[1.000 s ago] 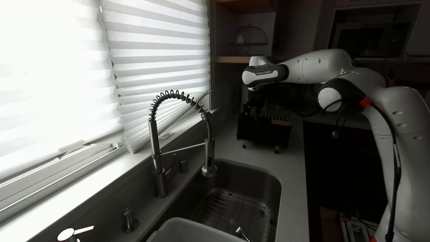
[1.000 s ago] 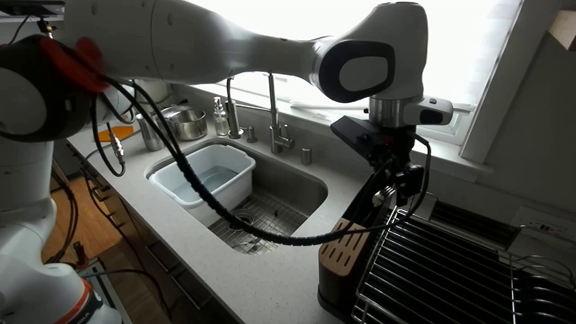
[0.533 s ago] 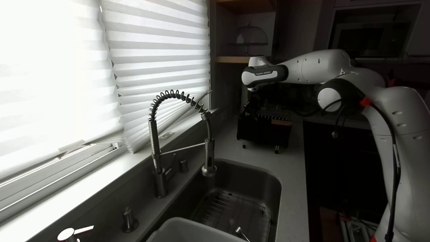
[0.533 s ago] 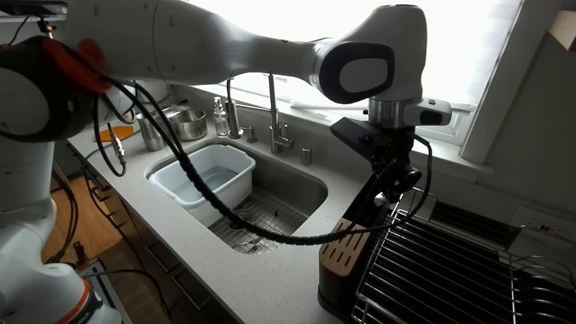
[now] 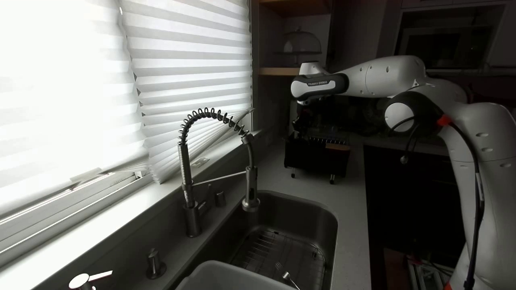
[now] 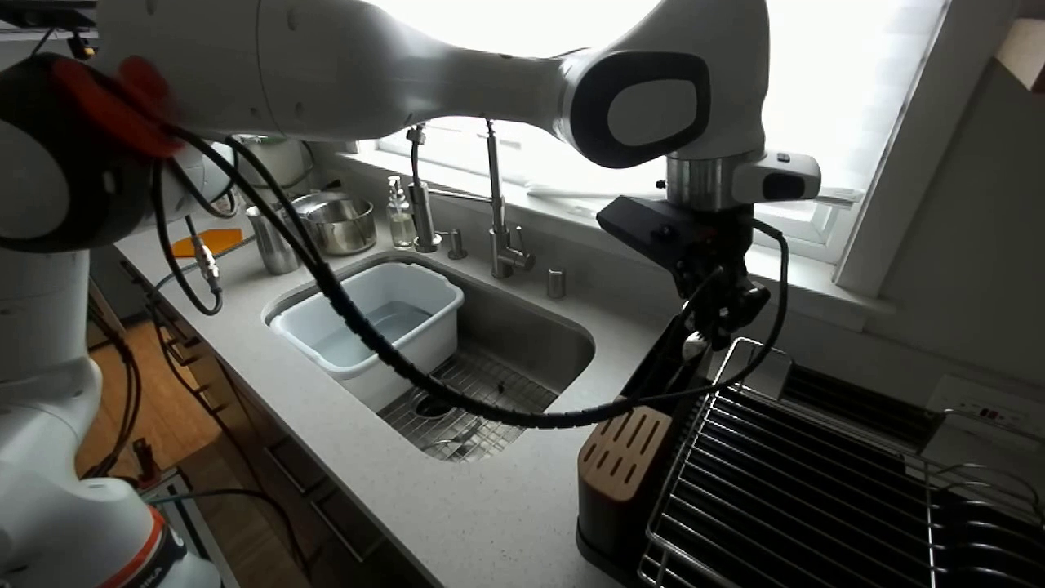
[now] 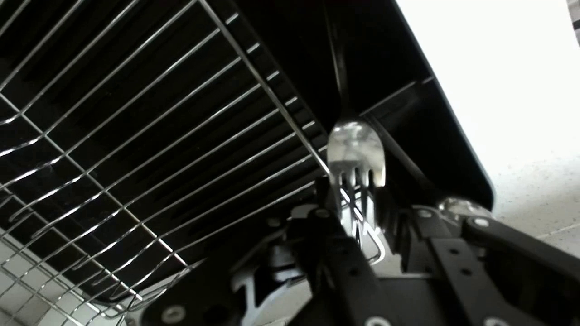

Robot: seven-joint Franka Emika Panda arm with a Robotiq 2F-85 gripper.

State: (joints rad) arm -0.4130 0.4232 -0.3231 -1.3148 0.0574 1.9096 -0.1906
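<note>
My gripper [image 7: 355, 192] is over the black utensil holder [image 7: 453, 149]. Its two fingers stand against both sides of a silver fork's [image 7: 355, 147] head. The fork's tines point up between the fingers and its handle runs down into the dark holder. Another shiny utensil [image 7: 466, 206] lies by the right finger, partly hidden. In an exterior view the gripper [image 6: 718, 335] is above the holder, with a bright utensil end [image 6: 694, 347] just beneath; I cannot tell which utensil it is. In an exterior view the gripper [image 5: 299, 131] is very dark.
A wire drying rack [image 6: 816, 474] adjoins the holder's slotted wooden top [image 6: 624, 453]. The sink [image 6: 539, 335] holds a white tub [image 6: 424, 343]. A spring faucet [image 5: 183, 161] stands before the window blind [image 5: 189, 60]. The arm's cable [image 6: 506, 416] hangs across the counter.
A gripper finger swung inward between one second and half a second ago. Since then the arm and gripper have risen slightly, and the bright utensil end beneath is slightly higher too.
</note>
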